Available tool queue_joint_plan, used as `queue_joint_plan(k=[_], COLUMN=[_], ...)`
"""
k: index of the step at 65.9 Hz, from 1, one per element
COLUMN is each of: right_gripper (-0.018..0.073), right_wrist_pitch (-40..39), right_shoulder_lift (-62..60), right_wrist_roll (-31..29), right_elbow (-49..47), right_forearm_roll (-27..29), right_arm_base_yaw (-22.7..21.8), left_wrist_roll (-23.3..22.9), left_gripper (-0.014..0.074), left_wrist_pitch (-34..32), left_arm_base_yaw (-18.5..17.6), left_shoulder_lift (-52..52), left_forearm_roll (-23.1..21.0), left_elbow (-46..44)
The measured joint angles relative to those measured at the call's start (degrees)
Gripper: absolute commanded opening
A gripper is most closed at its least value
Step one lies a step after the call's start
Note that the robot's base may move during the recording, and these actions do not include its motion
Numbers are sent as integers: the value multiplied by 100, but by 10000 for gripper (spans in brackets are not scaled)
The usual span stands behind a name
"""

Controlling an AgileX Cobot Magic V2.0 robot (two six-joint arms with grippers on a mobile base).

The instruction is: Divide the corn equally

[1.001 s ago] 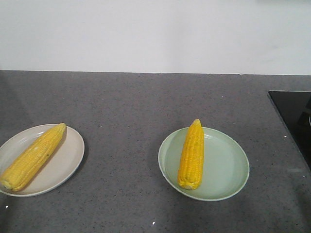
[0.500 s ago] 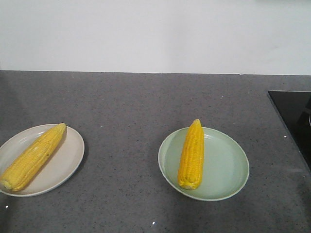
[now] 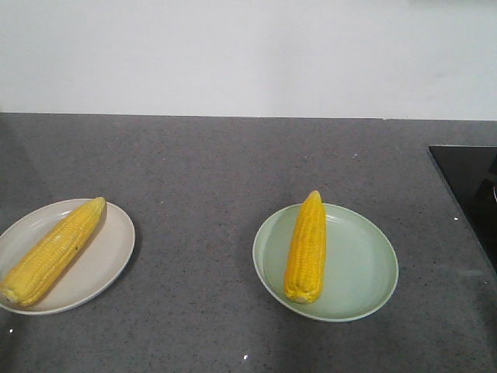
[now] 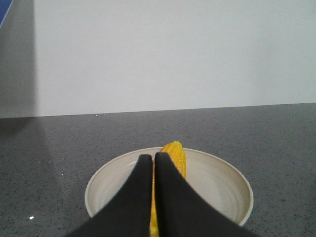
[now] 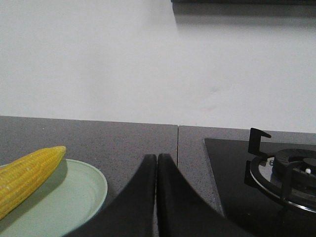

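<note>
You can see both pincers pressed shut, holding nothing: the left pincer [image 4: 153, 160] over the beige plate [image 3: 109, 260] near the counter's [image 3: 202, 171] left edge, the right pincer [image 5: 156, 160] beside the green plate [image 3: 361, 268]. One corn cob [image 3: 53, 250] lies on beige, another cob [image 3: 306, 247] on green
</note>
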Motion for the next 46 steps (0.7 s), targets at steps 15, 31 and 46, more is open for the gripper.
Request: queue_joint_plan(k=[15,31,46], right_gripper=[-5,-5,-5], right_wrist_pitch=[119,119,119], right_shoulder_lift=[0,0,0], right_wrist_roll=[326,454,456], right_elbow=[0,0,0], right_forearm_roll=[-171,-297,-302], right_arm_base_yaw=[0,0,0], left_wrist_roll=[0,0,0], left_gripper=[-8,-8,-8], left_wrist_pitch=[0,0,0], left_arm_base_yaw=[0,0,0], left_shoulder_lift=[0,0,0], left_forearm_roll=[0,0,0], left_elbow=[0,0,0])
